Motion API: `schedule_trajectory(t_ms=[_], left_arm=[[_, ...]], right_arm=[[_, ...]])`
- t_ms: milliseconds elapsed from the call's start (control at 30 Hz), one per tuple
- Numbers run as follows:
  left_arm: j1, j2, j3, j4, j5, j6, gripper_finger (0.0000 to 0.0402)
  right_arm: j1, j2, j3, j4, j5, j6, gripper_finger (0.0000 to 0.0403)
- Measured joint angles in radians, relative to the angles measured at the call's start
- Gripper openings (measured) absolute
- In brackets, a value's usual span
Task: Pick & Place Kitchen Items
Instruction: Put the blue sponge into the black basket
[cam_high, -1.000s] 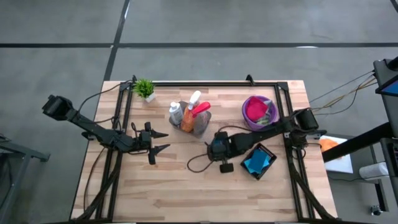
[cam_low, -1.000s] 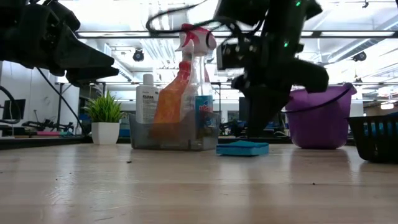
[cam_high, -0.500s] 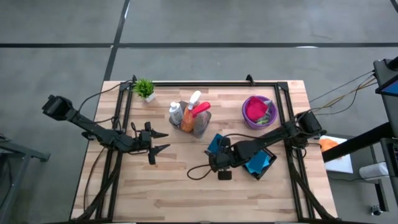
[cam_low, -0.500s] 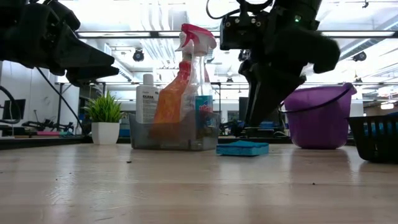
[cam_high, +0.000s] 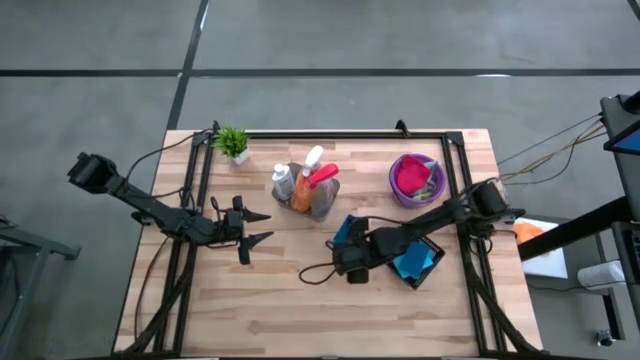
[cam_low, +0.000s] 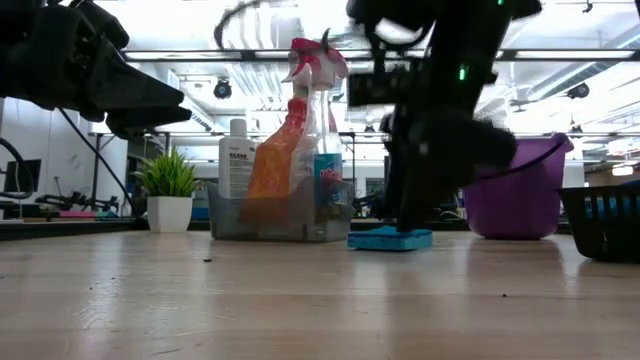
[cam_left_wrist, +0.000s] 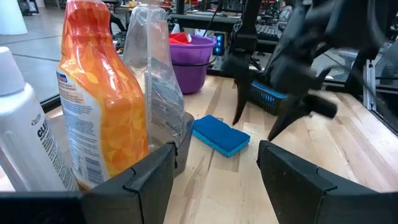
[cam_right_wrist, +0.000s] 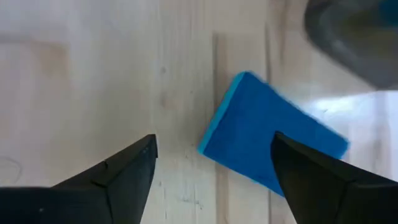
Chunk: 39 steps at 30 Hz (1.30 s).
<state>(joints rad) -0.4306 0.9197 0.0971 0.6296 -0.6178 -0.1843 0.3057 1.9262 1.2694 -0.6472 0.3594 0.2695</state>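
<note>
A flat blue sponge (cam_high: 347, 230) lies on the wooden table just right of the clear bin; it also shows in the right wrist view (cam_right_wrist: 273, 152) and the left wrist view (cam_left_wrist: 221, 134). My right gripper (cam_right_wrist: 211, 180) hangs open just on the near side of it, pointing steeply down, its fingers (cam_left_wrist: 239, 106) clear of the sponge. My left gripper (cam_high: 262, 225) waits open at the table's left, level, facing the bin. The clear bin (cam_high: 320, 200) holds a white bottle (cam_high: 283, 180), an orange-and-white bottle (cam_left_wrist: 99, 106) and a pink-trigger spray (cam_high: 322, 175).
A purple bucket (cam_high: 400, 185) with magenta and green cloths stands at the far right. A black basket (cam_high: 432, 262) with blue sponges sits near the right edge, under my right arm. A small potted plant (cam_high: 233, 143) stands at the far left corner. Bare wood lies along the near side.
My right gripper has opened beside the blue sponge, staying nearly in place, rolling its wrist. The sponge stays flat on the table and shows only partly from above.
</note>
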Motion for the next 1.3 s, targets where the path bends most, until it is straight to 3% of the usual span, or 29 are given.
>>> schedule_trajectory(t_ms=[200,300,400,667,967,1300], left_arm=[[0.000,0.000,0.000,-0.002,0.000,0.000,0.0231],[0.000,0.000,0.000,-0.002,0.000,0.000,0.0231],[0.000,0.000,0.000,-0.002,0.000,0.000,0.0231],[0.000,0.000,0.000,-0.002,0.000,0.000,0.0231],[0.000,0.000,0.000,-0.002,0.000,-0.001,0.0231],[0.000,0.000,0.000,-0.002,0.000,-0.003,0.0231]], right_arm=[[-0.007,0.057,0.000,-0.001,0.072,0.026,0.0307],[-0.006,0.060,0.000,-0.003,0.089,0.045,0.0286],[-0.006,0.058,0.000,-0.008,0.088,0.069,0.0235],[-0.004,0.057,0.000,-0.019,0.023,0.075,0.0034],[0.034,0.050,0.039,-0.076,0.039,0.075,0.0018],[0.120,0.050,0.306,-0.352,0.066,0.074,0.0018]])
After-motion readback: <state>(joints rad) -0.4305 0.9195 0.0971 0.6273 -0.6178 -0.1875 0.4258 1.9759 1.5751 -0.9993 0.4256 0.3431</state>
